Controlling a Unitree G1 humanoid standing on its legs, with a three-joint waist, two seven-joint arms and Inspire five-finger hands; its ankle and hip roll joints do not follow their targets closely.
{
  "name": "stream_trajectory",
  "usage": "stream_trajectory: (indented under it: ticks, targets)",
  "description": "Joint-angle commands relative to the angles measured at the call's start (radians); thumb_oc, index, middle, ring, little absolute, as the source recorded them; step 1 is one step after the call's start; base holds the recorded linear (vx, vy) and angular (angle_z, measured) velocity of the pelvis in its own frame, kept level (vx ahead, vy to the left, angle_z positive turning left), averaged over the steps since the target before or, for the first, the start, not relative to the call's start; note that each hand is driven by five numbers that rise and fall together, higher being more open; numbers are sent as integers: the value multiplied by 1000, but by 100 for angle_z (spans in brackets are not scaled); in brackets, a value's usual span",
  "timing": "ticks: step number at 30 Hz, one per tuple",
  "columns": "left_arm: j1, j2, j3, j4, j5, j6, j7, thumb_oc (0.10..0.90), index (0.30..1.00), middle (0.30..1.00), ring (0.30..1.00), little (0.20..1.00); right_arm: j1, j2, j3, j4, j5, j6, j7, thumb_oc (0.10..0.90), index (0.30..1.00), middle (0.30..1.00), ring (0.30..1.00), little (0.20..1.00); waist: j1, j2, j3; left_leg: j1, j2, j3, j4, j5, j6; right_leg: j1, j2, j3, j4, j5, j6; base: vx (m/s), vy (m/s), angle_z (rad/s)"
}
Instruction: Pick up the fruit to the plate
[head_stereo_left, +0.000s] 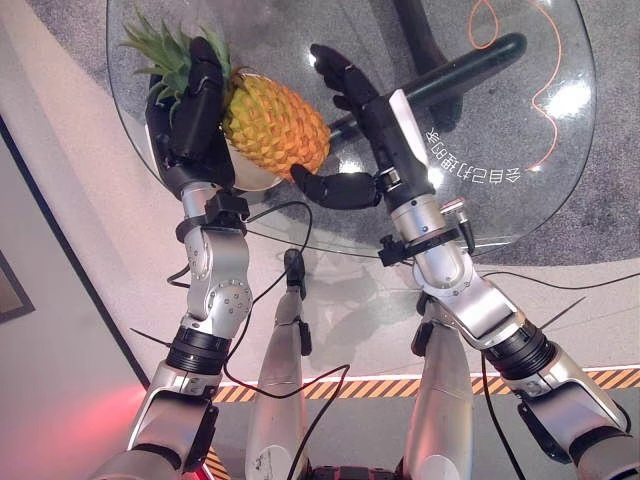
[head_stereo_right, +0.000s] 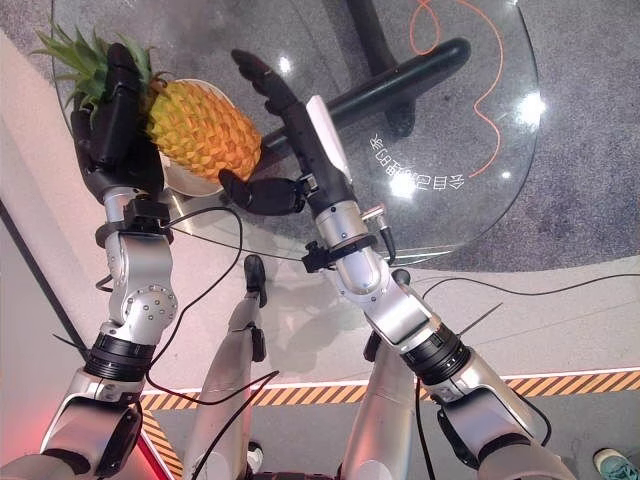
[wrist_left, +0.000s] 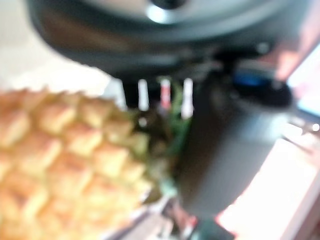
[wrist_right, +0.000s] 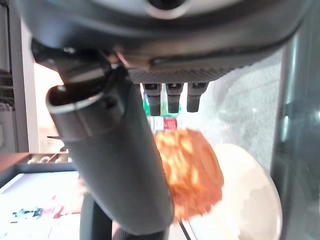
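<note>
Nearest to me, my right hand sits at the near edge of the glass table, spread wide: the thumb points toward the pineapple's blunt end and the fingers reach out straight beside the fruit, curled round nothing. In its wrist view the thumb overlaps the fruit, but the hand is not closed on it, so I judge it is standing by as a guard or steadying stop, not as a carrier. Just beyond on the other side, my left hand does the holding: its fingers are bent over the pineapple where the green crown meets the body, a sensible place because the neck is narrower than the fat, scaly body. The pineapple lies on its side, tilted, with its body over the white plate by the table's left rim; I cannot tell whether it rests on the plate or hangs just above it. If it is down, what is left is for me to loosen the left fingers without rolling it. Farther across the glass I see an orange cord and, through the glass, the dark base beneath.
</note>
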Motion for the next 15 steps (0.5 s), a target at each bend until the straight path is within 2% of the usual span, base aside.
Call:
stream_trajectory:
  ticks: [1,5,15]
  targets:
    - [-88,40,62,-137,166,-147,32,100,300,300,300,200,-100,52,-96,-188,5,-121,-45,800,900,900,900,900,24,-13,-24,39,-7,-1,26,-44,27,71,31,-70,-145,95,-14,0,0,0]
    - [-96,50,71,-127,276,-171,113,100,300,300,300,200,-103,53,-94,-181,1,-115,-52,800,900,900,900,900,25,-15,-24,41,-6,-1,26,-43,25,73,32,-69,-146,94,-14,0,0,0]
    - [-107,73,84,-104,451,-186,226,100,300,300,300,200,-104,53,-92,-177,-9,-110,-68,800,900,900,900,900,27,-18,-24,43,-4,0,22,-41,21,77,35,-69,-148,92,-16,0,0,0]
